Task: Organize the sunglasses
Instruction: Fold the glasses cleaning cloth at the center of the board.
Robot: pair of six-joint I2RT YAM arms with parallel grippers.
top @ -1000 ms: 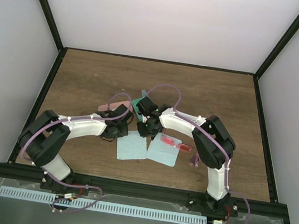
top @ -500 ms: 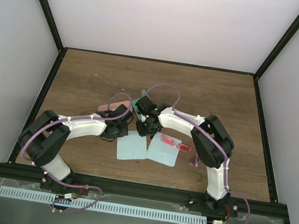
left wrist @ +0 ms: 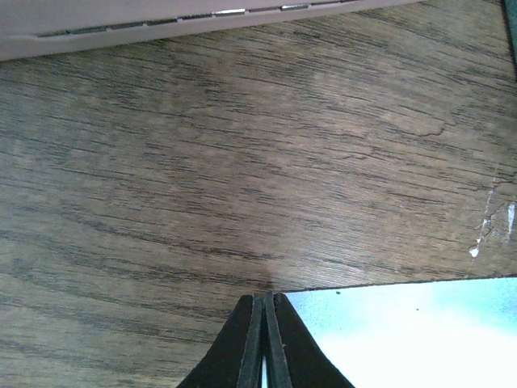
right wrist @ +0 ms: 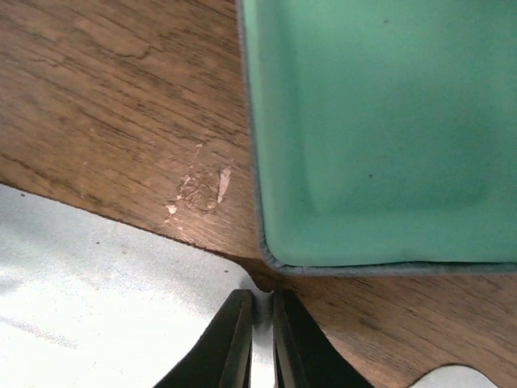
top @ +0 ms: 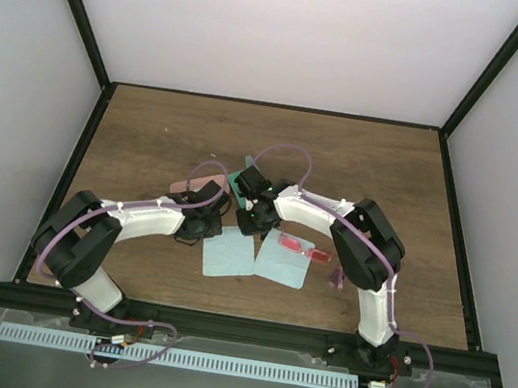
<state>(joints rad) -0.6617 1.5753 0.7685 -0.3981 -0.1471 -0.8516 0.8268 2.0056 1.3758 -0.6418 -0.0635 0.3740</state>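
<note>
Sunglasses lie in two places, both on the right half of the worktop (top: 150, 139): the red-lensed pair (top: 305, 250) rests on the far edge of the right cloth (top: 279, 265), partly overhanging toward the right arm; the pinkish-purple pair (top: 336, 279) sits on bare wood just right of that cloth, close beside the right arm's forearm, and is too small in the overhead view to tell how it is folded. Neither tool touches either pair.

The left cloth (top: 229, 254) lies just beside the right one, their inner edges nearly meeting; both tools are down at its far corners. The right tool (right wrist: 260, 297) is narrowed to a thin slit with the cloth's pale corner running into the slit; just beyond its tips is the corner of the open green case (right wrist: 380, 121), mint inside with a grey rim. The left tool (left wrist: 264, 301) has its fingers pressed almost together at the cloth's other far corner; a pale sliver shows between them, so it appears to pinch the fabric; the pink case (top: 194, 185) lies past it across a strip of bare wood.
</note>
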